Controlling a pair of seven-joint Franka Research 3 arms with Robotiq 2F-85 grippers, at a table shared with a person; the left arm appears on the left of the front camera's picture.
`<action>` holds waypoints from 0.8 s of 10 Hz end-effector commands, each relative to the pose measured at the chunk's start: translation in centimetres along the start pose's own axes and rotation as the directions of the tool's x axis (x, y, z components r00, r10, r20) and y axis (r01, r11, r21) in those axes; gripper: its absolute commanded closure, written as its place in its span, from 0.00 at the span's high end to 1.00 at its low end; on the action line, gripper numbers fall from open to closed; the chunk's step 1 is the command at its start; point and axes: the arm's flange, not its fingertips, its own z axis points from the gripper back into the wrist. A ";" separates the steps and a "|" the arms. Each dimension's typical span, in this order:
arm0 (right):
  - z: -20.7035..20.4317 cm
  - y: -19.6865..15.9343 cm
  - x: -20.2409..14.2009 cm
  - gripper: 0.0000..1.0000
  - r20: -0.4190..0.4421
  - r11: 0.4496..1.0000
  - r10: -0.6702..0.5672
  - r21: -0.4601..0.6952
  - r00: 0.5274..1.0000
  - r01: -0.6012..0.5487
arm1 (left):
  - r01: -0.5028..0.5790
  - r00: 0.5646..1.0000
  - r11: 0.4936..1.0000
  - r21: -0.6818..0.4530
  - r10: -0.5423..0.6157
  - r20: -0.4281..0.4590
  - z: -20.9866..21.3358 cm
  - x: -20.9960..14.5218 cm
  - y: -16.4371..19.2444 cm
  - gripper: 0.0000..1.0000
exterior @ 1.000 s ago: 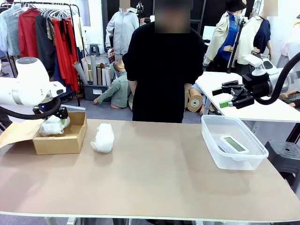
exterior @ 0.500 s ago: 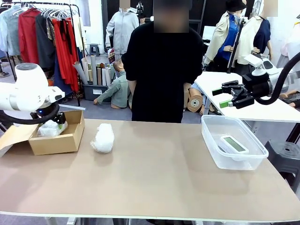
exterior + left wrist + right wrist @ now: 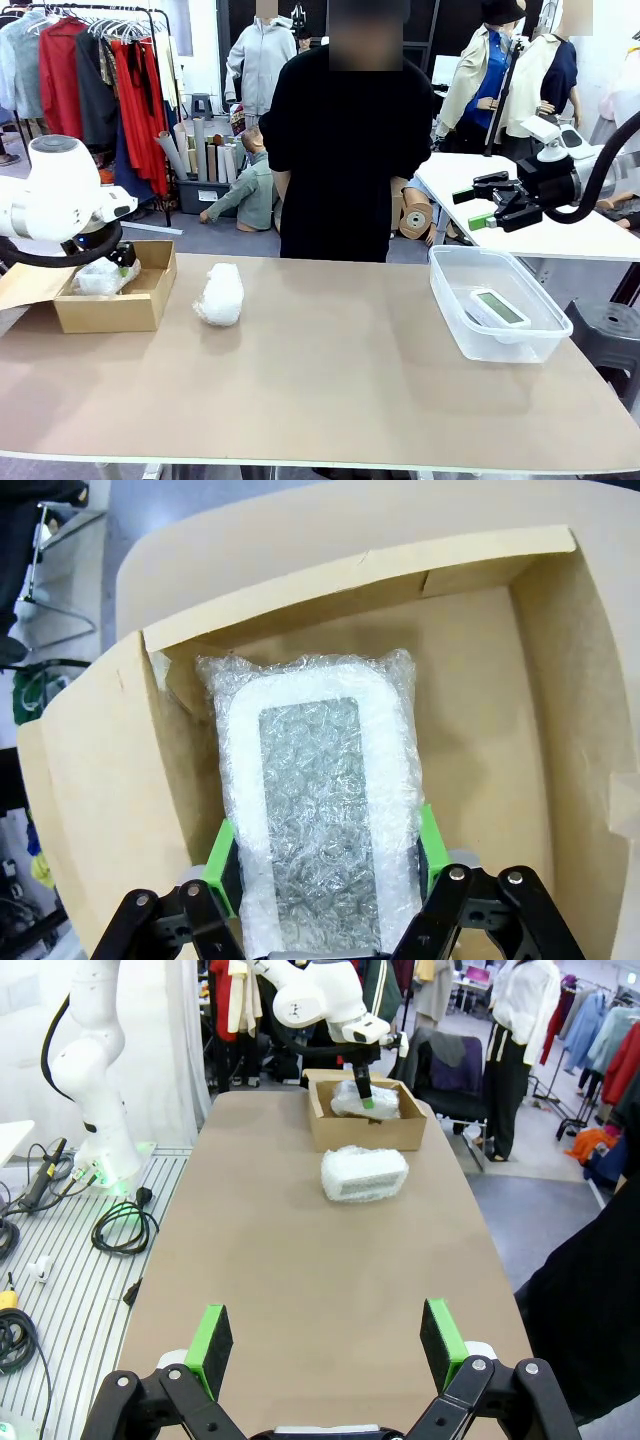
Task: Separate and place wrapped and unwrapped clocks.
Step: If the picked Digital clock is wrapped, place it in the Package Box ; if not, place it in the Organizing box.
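Note:
A bubble-wrapped clock (image 3: 318, 810) lies in the cardboard box (image 3: 105, 312) at the table's left end. My left gripper (image 3: 325, 855) reaches down into the box, shut on this bundle, with a green pad pressed against each long side. A second wrapped clock (image 3: 221, 293) rests on the table just right of the box, and it also shows far off as the second bundle (image 3: 364, 1173). The bare white clock (image 3: 499, 308) lies in a clear plastic tub (image 3: 500, 252) at the right. Above and behind that tub, my right gripper (image 3: 490, 205) hangs open and empty.
A person in black (image 3: 345, 150) stands at the far edge, hands out of sight. The box's flap (image 3: 25, 285) hangs open toward the left table edge. A white table (image 3: 560, 235) stands behind the tub.
The cardboard box has slid left toward the table's end, together with my left gripper and the bundle in it. The right arm, the tub and the loose bundle have not moved.

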 end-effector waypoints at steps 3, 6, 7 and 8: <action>0.1 0.0 0.2 1.00 0.001 1.000 0.004 0.000 1.000 -0.004 | 0.006 0.999 0.998 0.056 -0.008 0.041 1.1 -0.7 -0.6 1.00; 0.1 0.0 0.2 1.00 0.001 1.000 0.004 0.000 1.000 -0.004 | 0.007 0.999 0.997 0.074 -0.011 0.050 1.4 -0.8 -0.3 1.00; 0.1 0.0 0.2 1.00 0.001 1.000 0.004 0.000 1.000 -0.004 | 0.010 0.999 0.997 0.073 -0.014 0.049 1.5 -0.8 -0.3 1.00; 0.1 0.0 0.2 1.00 0.001 1.000 0.004 0.000 1.000 -0.004 | 0.016 0.998 0.997 0.069 -0.020 0.056 2.1 -0.9 -0.6 1.00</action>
